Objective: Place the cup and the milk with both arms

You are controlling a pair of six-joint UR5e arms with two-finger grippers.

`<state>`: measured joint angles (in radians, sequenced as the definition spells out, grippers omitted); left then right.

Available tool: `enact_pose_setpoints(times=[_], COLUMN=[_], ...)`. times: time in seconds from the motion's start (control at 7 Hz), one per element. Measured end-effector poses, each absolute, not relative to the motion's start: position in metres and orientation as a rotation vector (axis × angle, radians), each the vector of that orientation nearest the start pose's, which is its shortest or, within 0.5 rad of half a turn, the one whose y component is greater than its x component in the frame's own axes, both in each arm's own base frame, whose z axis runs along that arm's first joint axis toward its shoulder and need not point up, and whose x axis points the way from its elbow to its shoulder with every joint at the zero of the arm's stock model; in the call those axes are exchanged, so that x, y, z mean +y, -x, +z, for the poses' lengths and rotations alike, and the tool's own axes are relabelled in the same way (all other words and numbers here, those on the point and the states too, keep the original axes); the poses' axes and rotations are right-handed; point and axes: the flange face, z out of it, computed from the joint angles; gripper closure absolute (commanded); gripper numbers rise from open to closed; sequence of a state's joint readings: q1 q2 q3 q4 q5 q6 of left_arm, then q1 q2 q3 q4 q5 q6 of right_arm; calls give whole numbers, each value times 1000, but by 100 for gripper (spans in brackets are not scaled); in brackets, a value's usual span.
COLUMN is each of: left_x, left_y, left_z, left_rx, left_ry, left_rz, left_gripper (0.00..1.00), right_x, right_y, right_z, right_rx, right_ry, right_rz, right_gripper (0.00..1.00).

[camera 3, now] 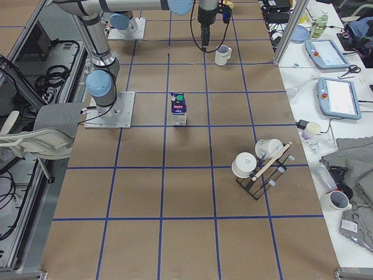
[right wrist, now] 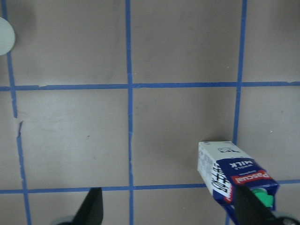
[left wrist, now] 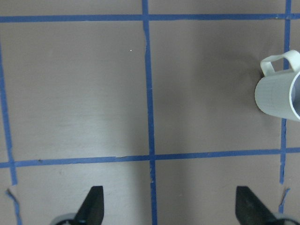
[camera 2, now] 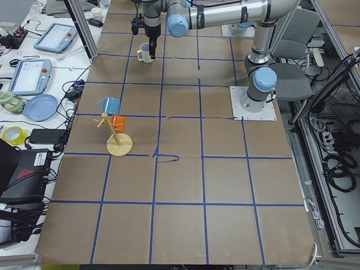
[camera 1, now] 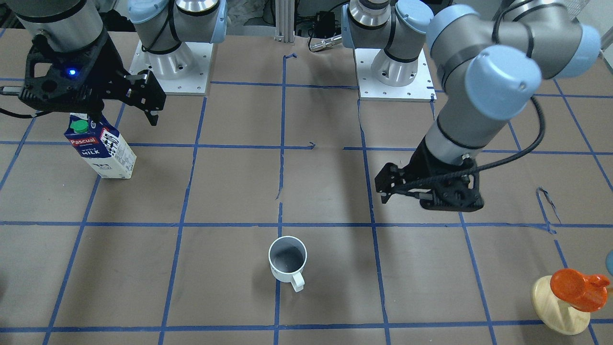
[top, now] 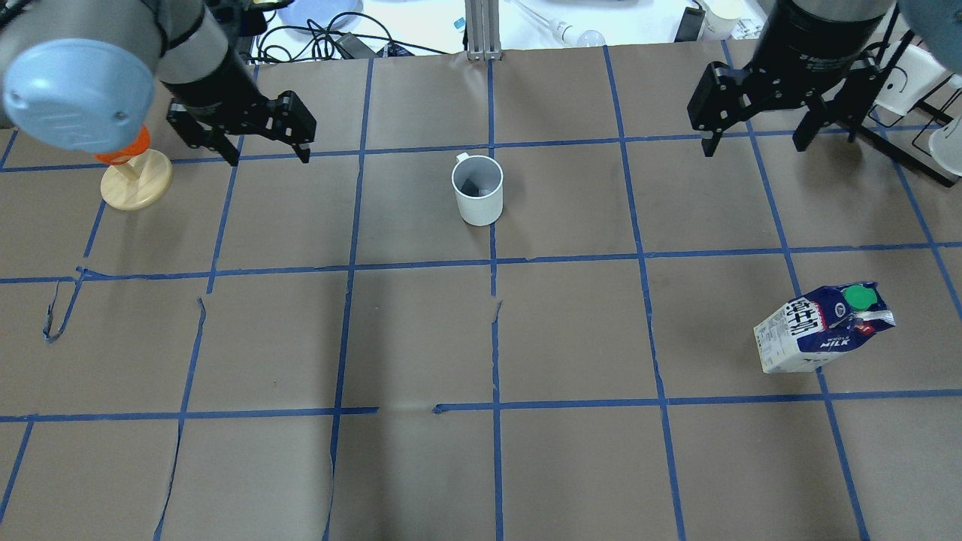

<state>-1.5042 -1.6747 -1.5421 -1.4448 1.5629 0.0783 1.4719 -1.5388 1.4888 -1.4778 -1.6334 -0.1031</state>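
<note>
The cup, a white mug with a dark grey inside, stands upright at the table's far middle; it also shows in the front view and at the right edge of the left wrist view. The milk stands upright on the robot's right side, seen too in the front view and low right in the right wrist view. My left gripper is open and empty, in the air to the cup's left. My right gripper is open and empty, in the air beyond the milk.
An orange cup on a round wooden stand sits under my left arm at the far left. A rack with white cups stands at the far right. Blue tape lines grid the brown table paper.
</note>
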Motion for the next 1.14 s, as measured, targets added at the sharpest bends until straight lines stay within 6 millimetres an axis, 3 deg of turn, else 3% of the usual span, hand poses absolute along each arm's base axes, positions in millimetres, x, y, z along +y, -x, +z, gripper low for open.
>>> enact_pose_setpoints(times=[0.14,0.29,0.57,1.14], left_x=[-525,-511,-504,-504], left_y=[97,104,117,121], left_z=[493,506,513,510], left_rx=[3128,3123,3141,3167], left_ry=[-8,15,42,48], left_rz=[-94,-100,-112,-109], left_gripper=[0,0,0,0], right_x=[-511,-510,-498,-460], right_y=[-41,-5,50,74], right_z=[494,479,439,361], right_rx=[3218,3211,3161,3115], right_ry=[40,74,115,162], right_rz=[124,180,292,496], right_gripper=[3,4,4,5])
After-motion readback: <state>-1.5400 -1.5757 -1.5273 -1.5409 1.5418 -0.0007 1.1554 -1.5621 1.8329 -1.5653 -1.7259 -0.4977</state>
